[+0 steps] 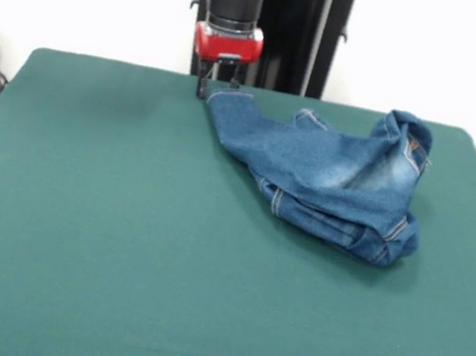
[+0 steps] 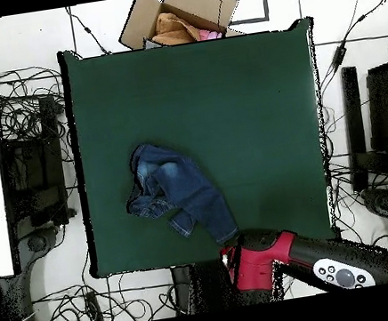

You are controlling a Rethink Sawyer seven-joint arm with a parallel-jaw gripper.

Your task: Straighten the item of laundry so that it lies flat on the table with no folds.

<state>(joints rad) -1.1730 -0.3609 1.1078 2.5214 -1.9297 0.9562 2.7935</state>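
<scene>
- A pair of small blue denim jeans with faded lighter patches and whitish stitching (image 1: 334,181) lies on a large rectangular table covered in plain dark green cloth (image 1: 115,249).
- In the front view the jeans sit toward the table's far right part. One leg stretches out flat toward the far edge; the rest is bunched in a thick, doubled-over heap.
- The red and black arm's gripper (image 1: 217,90) comes straight down at the far edge, its dark tips right at the end of the stretched leg.
- The tips are spread wide at the hem, not pinching cloth, but I cannot tell whether they touch it.
- My reading: the step in hand is drawing one leg out by its hem. Much is left, since the waist and other leg are still folded.
- The next move likely calls for taking hold of the hem and pulling away from the heap, then working on the bunched end.
- The overhead view shows the jeans' (image 2: 177,194) outline: a long leg running diagonally to the edge by the robot, and a crumpled mass at its other end, with the table (image 2: 242,97) bare elsewhere.
- That view hides the tips under the arm's red body (image 2: 258,261); only the front view shows them and the heap's height.
- Overhead also shows an open brown cardboard box (image 2: 180,15) beyond the table.
</scene>
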